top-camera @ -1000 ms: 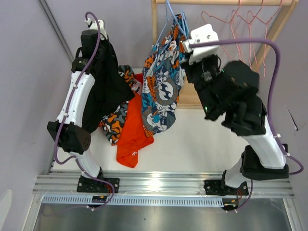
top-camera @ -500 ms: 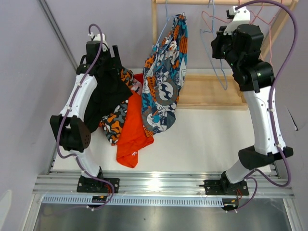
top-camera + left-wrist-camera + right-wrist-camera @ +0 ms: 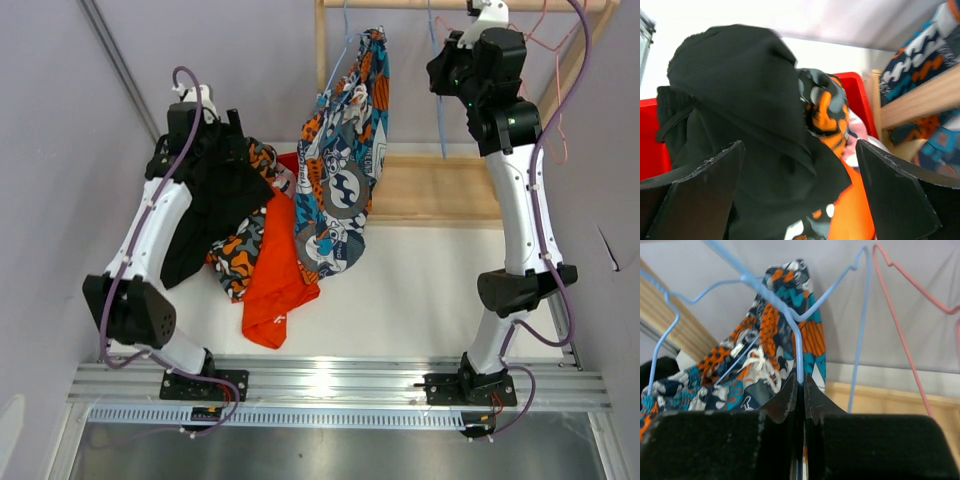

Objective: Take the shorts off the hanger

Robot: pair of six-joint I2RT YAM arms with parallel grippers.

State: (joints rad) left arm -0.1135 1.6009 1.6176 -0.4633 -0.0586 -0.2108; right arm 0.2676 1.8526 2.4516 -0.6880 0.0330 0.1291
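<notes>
White table (image 3: 430, 290) between lilac walls (image 3: 60, 150), shorts gathered at the left.

A metal rail (image 3: 330, 380) is fixed along the near edge of the table and a wooden rack (image 3: 440, 190) is placed at the far side. The black shorts (image 3: 735, 85) are laid over a red bin (image 3: 650, 130), beside the blotched shorts (image 3: 238, 255) and the orange shorts (image 3: 275, 275); the blue shorts (image 3: 345, 170) are hung at the rack. The left end effector (image 3: 800, 150) is spread wide above the black shorts. The right end effector (image 3: 799, 382) is clamped on a blue hanger (image 3: 767, 292).
</notes>
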